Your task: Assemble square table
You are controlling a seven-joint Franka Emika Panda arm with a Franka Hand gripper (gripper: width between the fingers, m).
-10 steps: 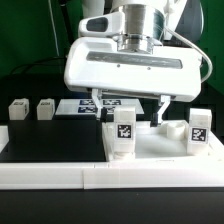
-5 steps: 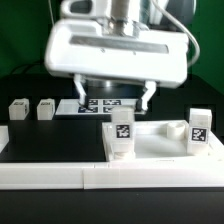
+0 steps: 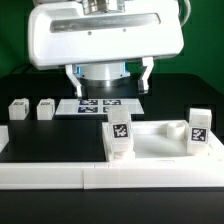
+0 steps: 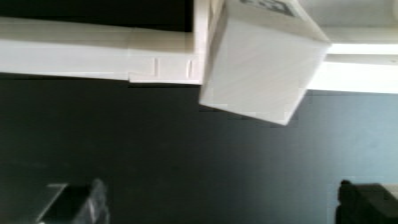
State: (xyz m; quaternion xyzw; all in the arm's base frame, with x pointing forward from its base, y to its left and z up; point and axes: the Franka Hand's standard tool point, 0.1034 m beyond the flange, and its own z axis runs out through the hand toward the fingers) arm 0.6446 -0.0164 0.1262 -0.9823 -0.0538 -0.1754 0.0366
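Two legs [image 3: 120, 135] stand up, two wait to be fetched.
Your hand [image 3: 110, 80] hangs high, wide and empty; the square table [image 3: 155, 146] lies at the exterior view's right. Next, I judge, lower onto a loose leg [image 3: 45, 109] at its left.

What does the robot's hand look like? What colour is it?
The gripper is a wide, chunky white block with rounded corners, a bit like a big bar of soap. A silvery round wrist joins it on top. Two thin pale fingers stick out underneath, one near each end. No stickers or writing show on it.
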